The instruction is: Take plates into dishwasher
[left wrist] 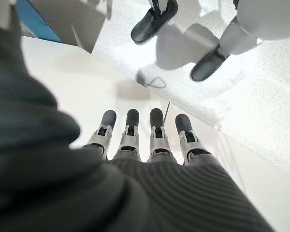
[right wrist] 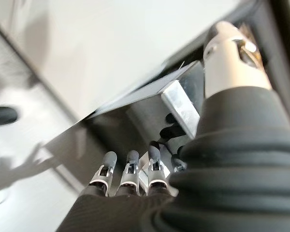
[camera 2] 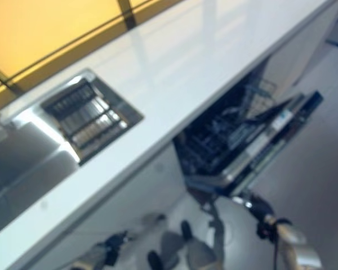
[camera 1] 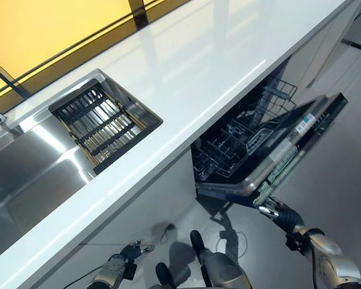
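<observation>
No plate shows in any view. The dishwasher door (camera 1: 292,144) hangs partly open below the white countertop (camera 1: 198,66), with the dark wire rack (camera 1: 234,141) inside. My right hand (camera 1: 281,214) is at the door's lower front edge. In the right wrist view its fingers (right wrist: 130,166) are straight under the door's metal edge and the thumb (right wrist: 232,53) lies against it; it holds nothing. My left hand (camera 1: 129,251) hangs low beside the white cabinet front, fingers (left wrist: 140,130) straight and empty.
A steel sink (camera 1: 30,168) is set in the countertop at the left, with a black drainer rack (camera 1: 102,123) in its right end. A yellow wall runs behind the counter. Grey floor (camera 1: 343,180) lies right of the door.
</observation>
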